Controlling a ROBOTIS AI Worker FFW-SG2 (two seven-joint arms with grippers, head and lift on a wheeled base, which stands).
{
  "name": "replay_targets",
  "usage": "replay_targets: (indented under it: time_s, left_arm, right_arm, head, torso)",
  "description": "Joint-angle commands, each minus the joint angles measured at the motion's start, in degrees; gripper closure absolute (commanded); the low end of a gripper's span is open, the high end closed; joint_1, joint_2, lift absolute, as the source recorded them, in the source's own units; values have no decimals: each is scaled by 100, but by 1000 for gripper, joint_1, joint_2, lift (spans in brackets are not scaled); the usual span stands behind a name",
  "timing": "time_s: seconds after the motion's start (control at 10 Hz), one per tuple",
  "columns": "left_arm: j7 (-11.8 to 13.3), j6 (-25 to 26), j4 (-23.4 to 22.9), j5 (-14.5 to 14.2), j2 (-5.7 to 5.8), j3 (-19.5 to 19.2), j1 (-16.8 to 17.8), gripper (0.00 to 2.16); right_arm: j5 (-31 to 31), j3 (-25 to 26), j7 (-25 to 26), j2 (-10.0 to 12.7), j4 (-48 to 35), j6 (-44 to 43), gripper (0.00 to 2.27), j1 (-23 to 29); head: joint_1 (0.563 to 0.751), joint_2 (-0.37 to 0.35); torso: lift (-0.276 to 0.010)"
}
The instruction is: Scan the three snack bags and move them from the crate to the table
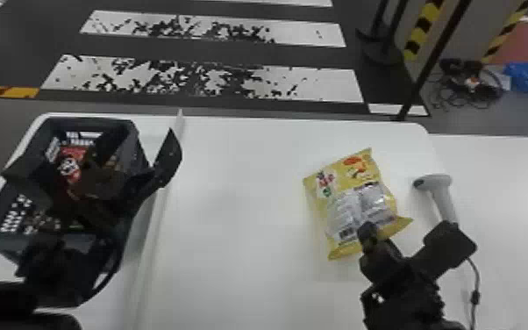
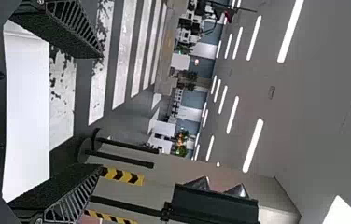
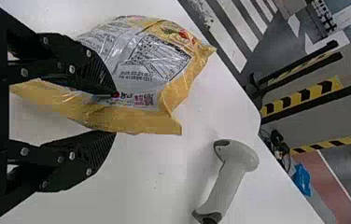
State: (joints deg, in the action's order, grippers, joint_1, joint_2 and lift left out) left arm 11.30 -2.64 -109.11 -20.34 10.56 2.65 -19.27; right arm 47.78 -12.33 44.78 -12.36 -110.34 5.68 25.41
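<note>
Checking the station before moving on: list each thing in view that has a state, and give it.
Crate: open-topped, loaded.
Red snack bag: inside the crate.
Yellow snack bag: closed, barcode side up on the table.
Barcode scanner: on the table, not held.
Left gripper: open, empty.
Right gripper: open.
</note>
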Motion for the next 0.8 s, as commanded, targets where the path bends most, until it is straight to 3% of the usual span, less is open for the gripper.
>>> replay_targets:
  time_s: [0.0, 0.4, 0.5, 0.7]
  left_arm:
    - [12, -109, 48, -23, 8, 16, 2, 29]
    - [3, -144, -5, -31, 17, 60, -15, 29]
    - [3, -144, -14, -14, 17, 86, -33, 29]
    - [-49, -144, -84, 109, 17, 174, -112, 29]
  right_arm:
    - [-234, -129, 233, -21, -145, 220, 16, 95]
    - [-542, -156, 382, -73, -699, 940, 110, 262]
    - [-814, -147, -4, -153, -831, 1274, 110, 139]
    - [-1852, -85, -1727, -144, -427, 1309, 137, -291]
  head:
    - [695, -76]
    - [695, -59]
    - [695, -56]
    - [695, -28]
  torso:
    - [-62]
    - [-62]
    - [-62]
    - [-62]
